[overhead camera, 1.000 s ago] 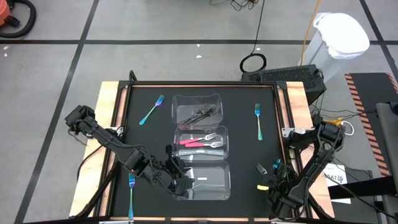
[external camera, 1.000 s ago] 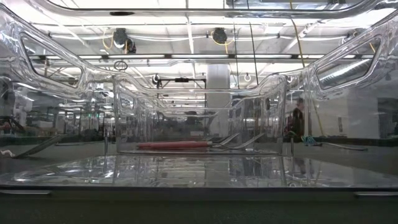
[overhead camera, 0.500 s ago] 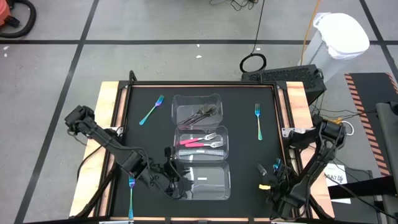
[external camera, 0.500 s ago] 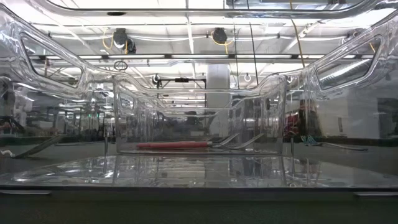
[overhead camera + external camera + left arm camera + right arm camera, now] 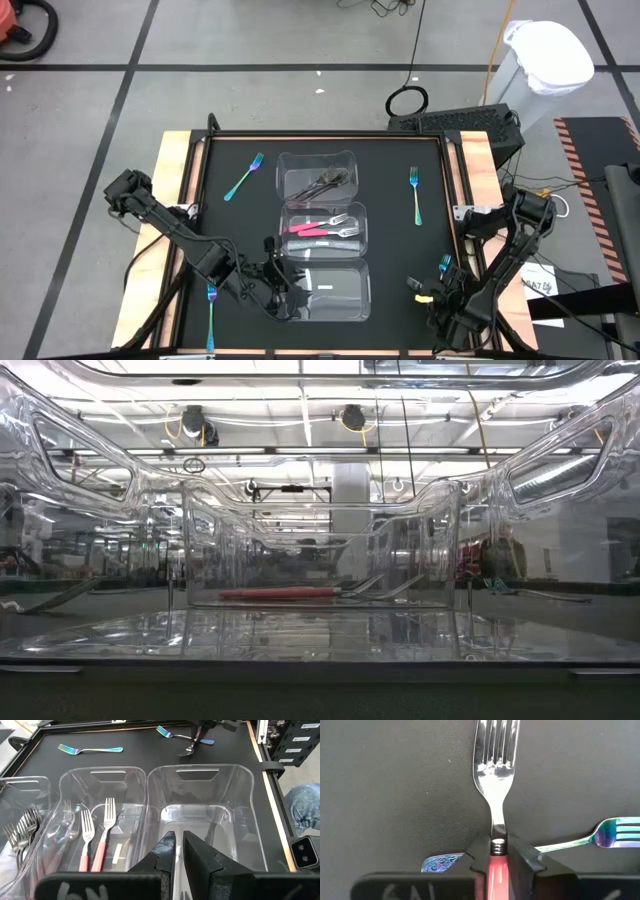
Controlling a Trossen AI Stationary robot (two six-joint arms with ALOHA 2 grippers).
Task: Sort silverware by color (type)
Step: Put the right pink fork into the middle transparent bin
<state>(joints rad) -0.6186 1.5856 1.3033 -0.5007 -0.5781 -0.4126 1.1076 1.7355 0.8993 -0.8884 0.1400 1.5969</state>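
Observation:
My right gripper (image 5: 498, 851) stands at the table's near right (image 5: 424, 290), shut on a pink-handled fork (image 5: 496, 765) whose silver tines point away from it. A blue fork (image 5: 580, 839) lies crosswise under that one. My left gripper (image 5: 179, 845) is shut at the left end of the near clear container (image 5: 345, 300), which holds no fork. Two pink forks (image 5: 322, 228) lie in the middle container and dark grey forks (image 5: 325, 182) in the far one. Three more blue forks lie on the mat: far left (image 5: 243, 176), far right (image 5: 415, 195) and near left (image 5: 211, 308). My right gripper pinches the pink fork between its two fingers at the top of the pink handle (image 5: 498, 856), just below the metal neck. The fingers point steeply down and lie across the fork. The tines (image 5: 186, 751) reach down to the mat. My left gripper: whether it touches the container, I cannot tell.
The three clear containers stand in a row down the middle of the black mat (image 5: 240, 230). A raised black border (image 5: 175, 200) frames the mat. Open mat lies left and right of the containers.
My right gripper has sunk onto the pink fork at the near right and shut on it. The fork's tine end has swung a little toward the near edge.

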